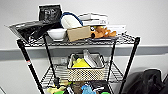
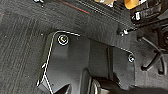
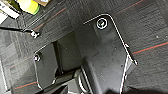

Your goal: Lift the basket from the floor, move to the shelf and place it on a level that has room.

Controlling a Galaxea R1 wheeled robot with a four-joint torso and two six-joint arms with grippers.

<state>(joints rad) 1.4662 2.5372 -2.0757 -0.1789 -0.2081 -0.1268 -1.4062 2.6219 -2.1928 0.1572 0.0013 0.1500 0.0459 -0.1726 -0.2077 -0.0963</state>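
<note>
Shelf (image 1: 130,58) dead ahead. Top tier, left to right: black bags (image 1: 32,27), white bowl (image 1: 57,33), cardboard box (image 1: 78,33). Basket (image 1: 85,73) sits on second tier (image 1: 115,75), 6 o'clock of box. Wrist views: floor (image 2: 22,45). End effector states: both open.

No readable text. Black pouch (image 1: 50,12) at shelf (image 1: 135,42) top tier's back left corner carries pale print (too blurred to read).

Pale wall (image 1: 150,15) with grey rail (image 1: 152,50); black office chair (image 1: 150,81).
</note>
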